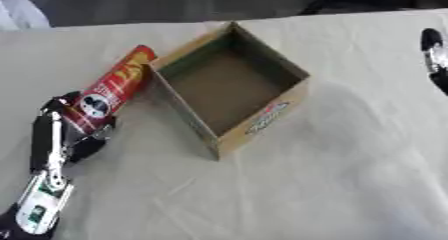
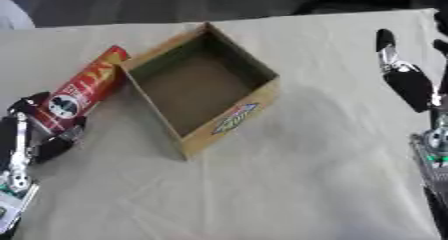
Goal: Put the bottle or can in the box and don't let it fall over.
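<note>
We see the red can lying on its side just left of the box, long axis slanting toward the box's far-left corner. The left hand, nearer, curls around its near end; the right hand rests open, well right of the box.

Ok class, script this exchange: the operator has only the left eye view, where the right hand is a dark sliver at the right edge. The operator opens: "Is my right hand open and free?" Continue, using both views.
Observer: Yes. In the right eye view more of the right hand shows, its fingers straight and pointing away from you, holding nothing.
Operator: Is it touching the box?
Observer: No. It is off to the right of the box, with bare table between them.
Operator: Where does the arm come in?
Observer: Its forearm runs up along the right edge from the lower right corner.
</note>
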